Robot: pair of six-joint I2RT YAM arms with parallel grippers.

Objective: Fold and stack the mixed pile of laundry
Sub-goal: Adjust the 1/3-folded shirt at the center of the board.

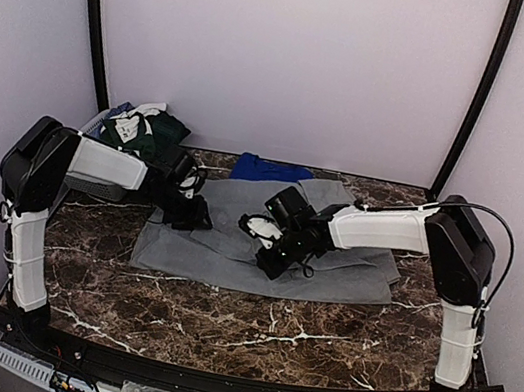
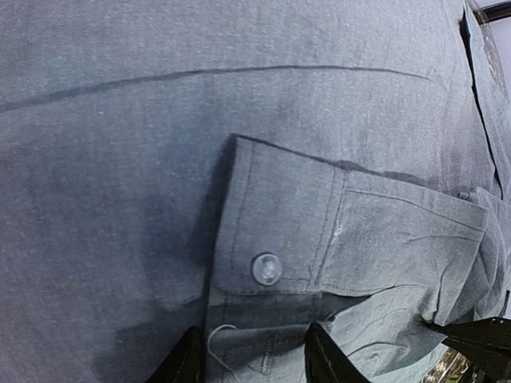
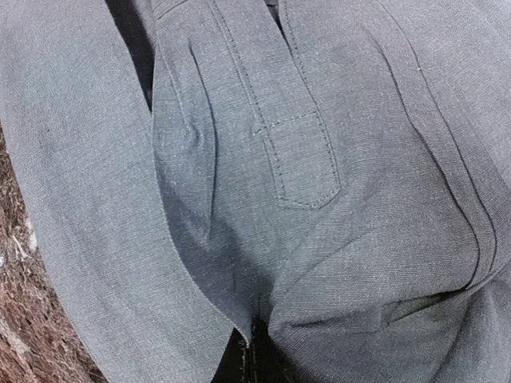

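**Early going: one shirt laid out, nothing folded or stacked**

The worktop (image 1: 220, 321) carries no folded stack anywhere, so by the look of it the job is near its start.

The grey shirt (image 1: 221, 255) is the one garment being worked on. It lies spread mostly flat across the middle of the worktop, rumpled along its right side, with no clean fold made in it.

The rest of the pile (image 1: 146, 133) sits heaped at the far-left corner, dark-green and white pieces tangled together and unsorted. A blue tee (image 1: 267, 169) lies bunched just behind the grey shirt against the back wall, also unfolded. All of these are left to do, and then the stacking.

The right pincer (image 1: 278, 250) is down on the middle of the grey shirt. It is closed, and the cloth puckers to a point where it meets the fabric, so I judge it is pinching a fold there, just below the placket (image 3: 299, 159).

The left pincer (image 1: 190, 212) is at the shirt's left edge. Its jaws stand apart on either side of the sleeve cuff (image 2: 279, 231), not visibly clamped.

The cuff's button (image 2: 266, 268) faces up, just ahead of that pincer.
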